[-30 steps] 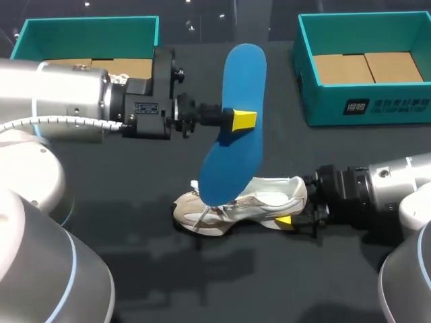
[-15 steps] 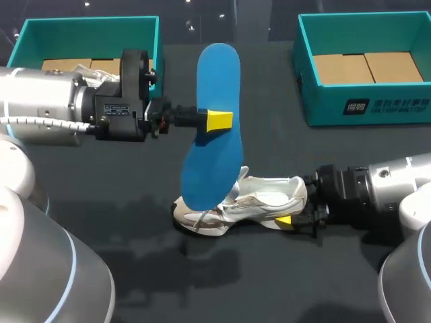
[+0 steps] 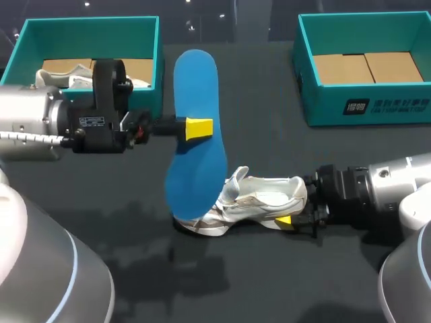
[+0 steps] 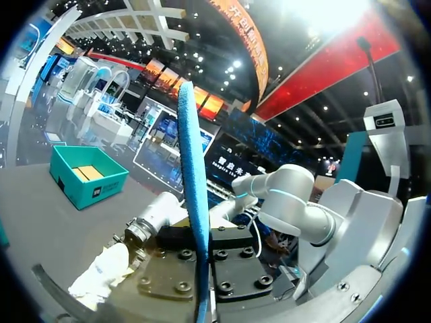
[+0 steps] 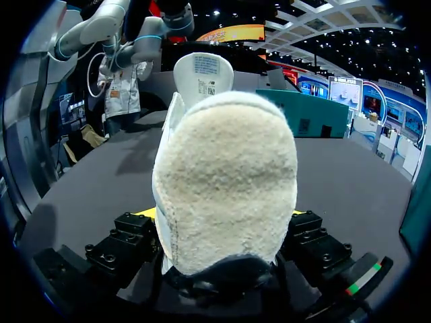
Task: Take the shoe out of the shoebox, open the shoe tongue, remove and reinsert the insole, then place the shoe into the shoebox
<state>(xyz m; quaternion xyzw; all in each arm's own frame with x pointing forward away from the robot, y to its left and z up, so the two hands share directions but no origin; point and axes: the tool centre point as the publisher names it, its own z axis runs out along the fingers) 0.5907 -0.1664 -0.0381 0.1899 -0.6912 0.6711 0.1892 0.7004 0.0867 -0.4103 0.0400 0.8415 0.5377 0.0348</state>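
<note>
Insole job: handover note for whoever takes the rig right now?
Left gripper: shut on the insole, held upright over the table, lower end by the shoe's toe.
Right gripper: shut on the heel of the shoe, which stands on the table.
Done: shoe out, tongue up, insole out.
Left: reinsert insole, then shoe into the shoebox.

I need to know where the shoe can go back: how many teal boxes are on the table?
2. The left box stands at the table's far left, partly behind the left arm; the right box stands at the far right. No others show.
</note>
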